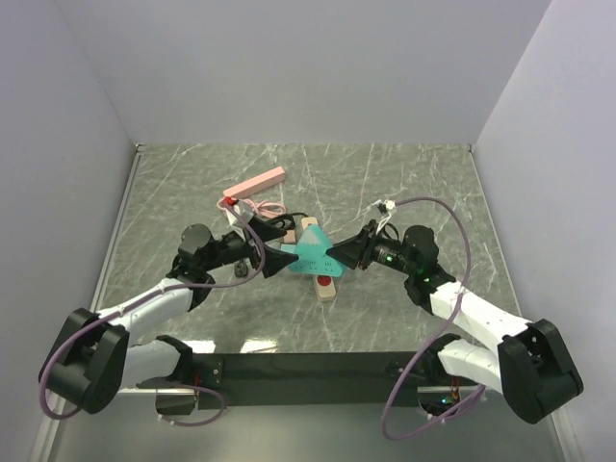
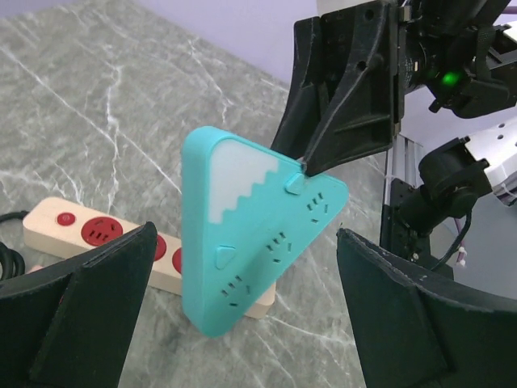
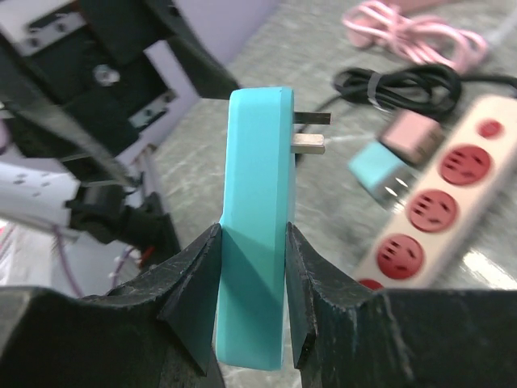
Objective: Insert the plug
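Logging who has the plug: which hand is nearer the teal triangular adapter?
Right. The right hand clamps the teal triangular adapter by its flat faces; the left hand is open, facing it from the other side, not gripping.

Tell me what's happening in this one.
The right gripper clamps a teal triangular multi-socket adapter across its thickness, holding it on edge over the beige power strip with red sockets. Its metal prongs are bare, so it is not plugged in yet. The left gripper is open, facing the adapter, touching nothing.
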